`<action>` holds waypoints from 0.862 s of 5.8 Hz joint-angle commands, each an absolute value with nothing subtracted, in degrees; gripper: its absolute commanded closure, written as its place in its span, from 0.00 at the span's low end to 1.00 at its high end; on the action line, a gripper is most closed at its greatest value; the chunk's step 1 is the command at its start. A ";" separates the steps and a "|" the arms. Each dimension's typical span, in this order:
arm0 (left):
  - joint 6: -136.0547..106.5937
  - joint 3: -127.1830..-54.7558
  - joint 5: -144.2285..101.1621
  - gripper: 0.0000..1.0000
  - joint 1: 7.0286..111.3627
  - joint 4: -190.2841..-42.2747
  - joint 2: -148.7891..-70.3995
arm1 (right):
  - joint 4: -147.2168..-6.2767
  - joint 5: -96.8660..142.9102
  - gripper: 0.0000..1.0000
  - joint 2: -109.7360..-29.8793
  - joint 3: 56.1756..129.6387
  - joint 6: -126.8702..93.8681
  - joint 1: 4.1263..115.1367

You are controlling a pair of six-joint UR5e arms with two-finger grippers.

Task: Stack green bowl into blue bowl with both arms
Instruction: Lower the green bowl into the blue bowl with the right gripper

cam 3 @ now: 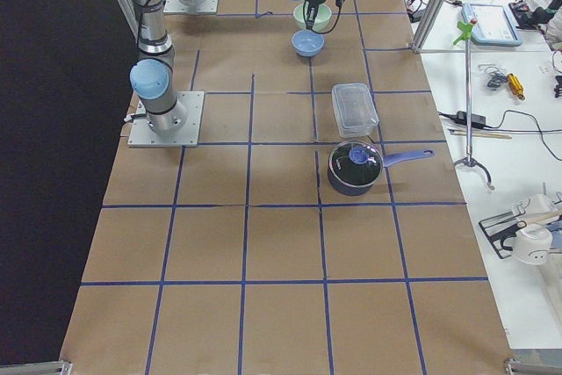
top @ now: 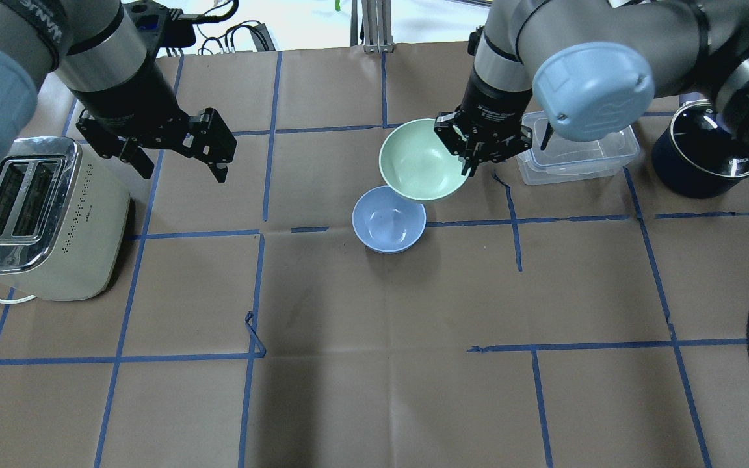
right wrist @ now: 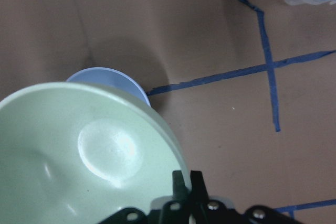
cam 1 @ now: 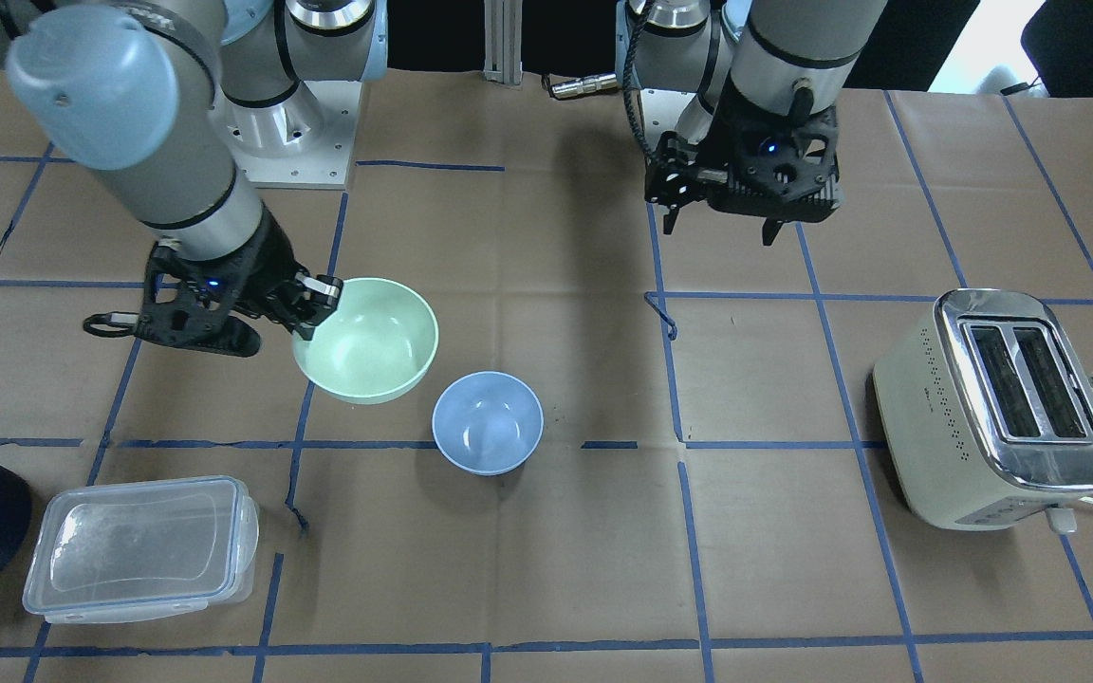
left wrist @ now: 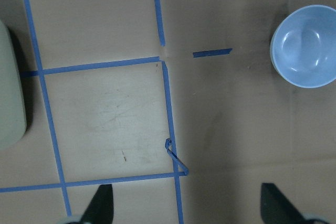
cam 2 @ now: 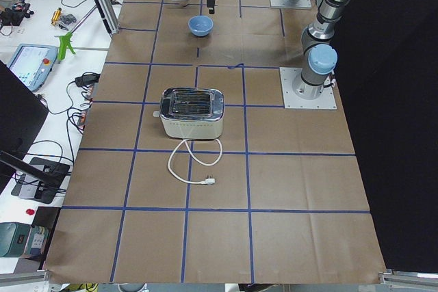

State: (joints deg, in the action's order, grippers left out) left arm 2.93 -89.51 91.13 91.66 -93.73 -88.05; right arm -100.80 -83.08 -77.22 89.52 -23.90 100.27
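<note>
My right gripper (top: 469,155) is shut on the rim of the green bowl (top: 421,161) and holds it in the air, upright and slightly tilted; the grip also shows in the front view (cam 1: 317,305). The blue bowl (top: 388,219) stands on the table just beside and below the green bowl (cam 1: 371,340), partly overlapped by it in the overhead and right wrist views (right wrist: 113,80). The blue bowl is empty (cam 1: 488,422). My left gripper (top: 183,159) hangs open and empty above the table, well to the left of both bowls; the blue bowl shows at the upper right of the left wrist view (left wrist: 306,45).
A cream toaster (top: 33,218) stands at the left with its cord. A clear lidded container (top: 576,153) and a dark pot (top: 706,156) stand on the right, just behind my right arm. Blue tape lines cross the brown table cover.
</note>
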 commanded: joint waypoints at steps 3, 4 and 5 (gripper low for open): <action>-2.11 -89.91 91.23 0.02 90.88 -93.43 -87.28 | -111.85 -82.27 0.95 -68.82 92.79 -26.98 102.22; -2.11 -89.91 91.23 0.02 90.79 -93.43 -87.36 | -115.02 -82.18 0.95 -67.95 95.07 -26.98 102.30; -2.11 -89.91 91.32 0.02 90.88 -93.34 -87.45 | -117.57 -82.18 0.95 -67.24 96.58 -26.98 102.30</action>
